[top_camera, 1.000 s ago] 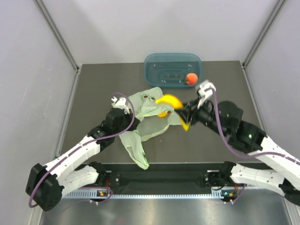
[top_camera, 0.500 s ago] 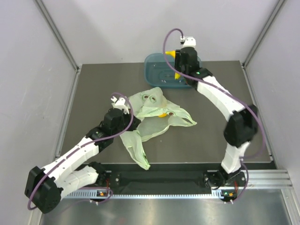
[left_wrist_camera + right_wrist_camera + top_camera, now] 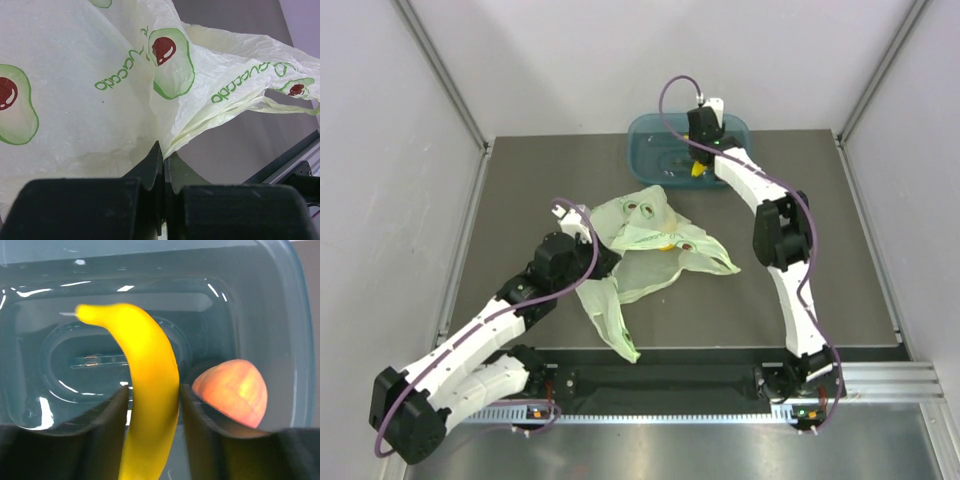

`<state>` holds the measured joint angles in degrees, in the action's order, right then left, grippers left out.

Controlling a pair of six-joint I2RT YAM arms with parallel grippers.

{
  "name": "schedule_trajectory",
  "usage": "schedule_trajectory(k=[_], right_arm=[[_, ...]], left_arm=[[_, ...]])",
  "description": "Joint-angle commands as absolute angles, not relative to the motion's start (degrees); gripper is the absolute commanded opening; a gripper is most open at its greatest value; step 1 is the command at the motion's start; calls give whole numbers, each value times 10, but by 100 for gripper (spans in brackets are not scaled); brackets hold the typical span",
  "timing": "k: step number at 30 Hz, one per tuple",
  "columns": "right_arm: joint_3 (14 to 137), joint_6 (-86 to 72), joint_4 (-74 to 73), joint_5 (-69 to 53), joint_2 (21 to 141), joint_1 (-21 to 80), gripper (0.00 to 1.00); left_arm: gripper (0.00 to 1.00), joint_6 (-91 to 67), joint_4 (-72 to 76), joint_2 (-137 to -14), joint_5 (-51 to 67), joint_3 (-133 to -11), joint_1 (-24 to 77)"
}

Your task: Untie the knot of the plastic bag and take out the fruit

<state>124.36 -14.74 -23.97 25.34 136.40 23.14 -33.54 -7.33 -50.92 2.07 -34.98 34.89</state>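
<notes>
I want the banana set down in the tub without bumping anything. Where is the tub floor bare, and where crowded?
Bare: the tub floor from its left wall to under the banana held by the right gripper. Crowded: the right end, where the peach lies close beside the gripper's finger.

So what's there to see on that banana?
The banana is smooth, bright yellow, plastic-looking and curved, tapering to a blunt tip. The right gripper clamps its middle between two dark fingers, holding it inside the teal tub. An orange-red peach lies beside it, apart from it.
</notes>
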Motion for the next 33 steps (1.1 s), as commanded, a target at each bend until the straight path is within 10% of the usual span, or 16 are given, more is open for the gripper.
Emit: schedule_trajectory(k=[1, 8, 24, 33], right_arm=[[1295, -149, -246, 232, 1349, 217, 48], [1319, -127, -289, 175, 1326, 201, 83], [725, -84, -173, -29, 666, 276, 80], [554, -76, -155, 50, 538, 542, 74]], left_arm=[[0, -336, -55, -496, 14, -346, 347], [0, -341, -45, -510, 23, -351, 347], [0, -345, -16, -569, 38, -386, 347], [0, -345, -7, -613, 33, -437, 347]])
